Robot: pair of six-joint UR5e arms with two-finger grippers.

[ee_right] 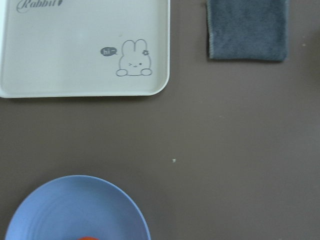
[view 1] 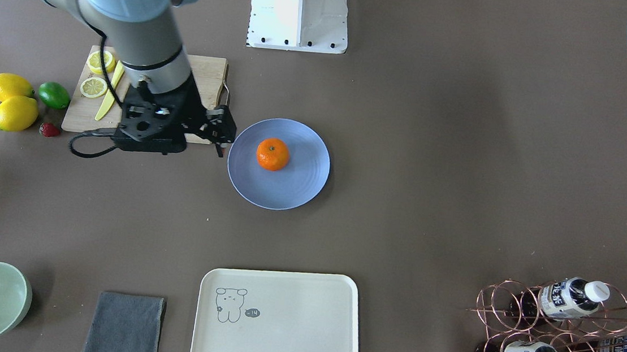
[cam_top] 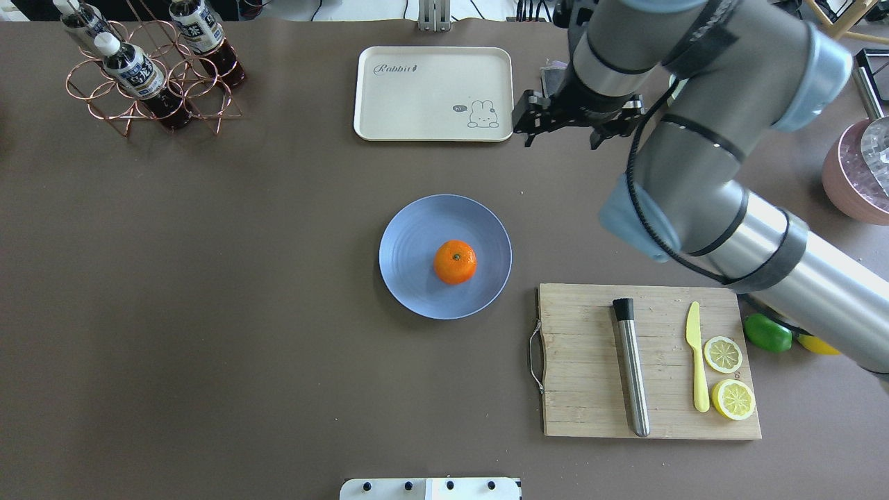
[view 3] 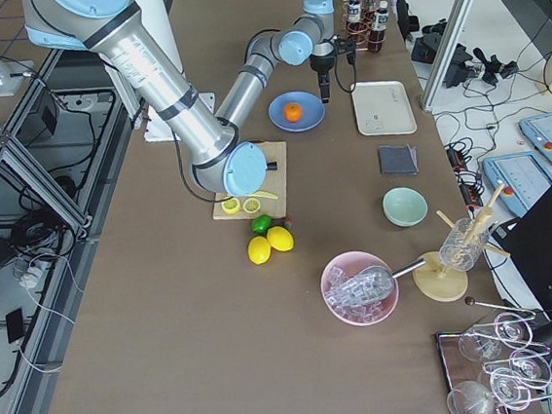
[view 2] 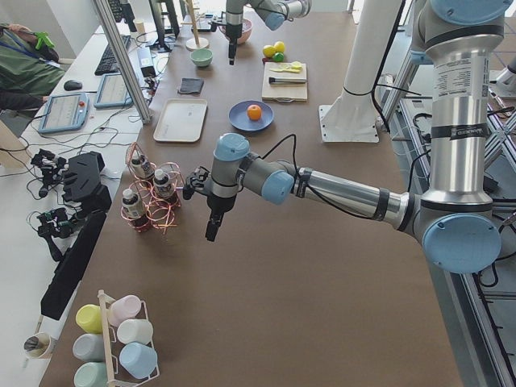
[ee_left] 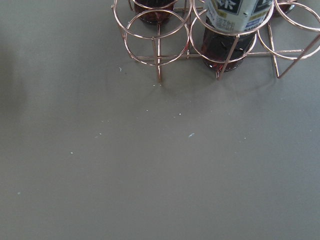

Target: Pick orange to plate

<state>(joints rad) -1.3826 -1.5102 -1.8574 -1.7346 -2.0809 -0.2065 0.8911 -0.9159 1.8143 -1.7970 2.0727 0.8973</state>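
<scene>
arms: silver tubes, light-blue joint caps | wrist: black, black cable

"Rabbit", "hi~" on cream tray

The orange sits stem-up on the blue plate — slightly off-centre, mid-table.

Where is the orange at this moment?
In the overhead view the orange sits on the blue plate, slightly right of its centre; the cream tray lies beyond it, the wooden cutting board to its right.
</scene>
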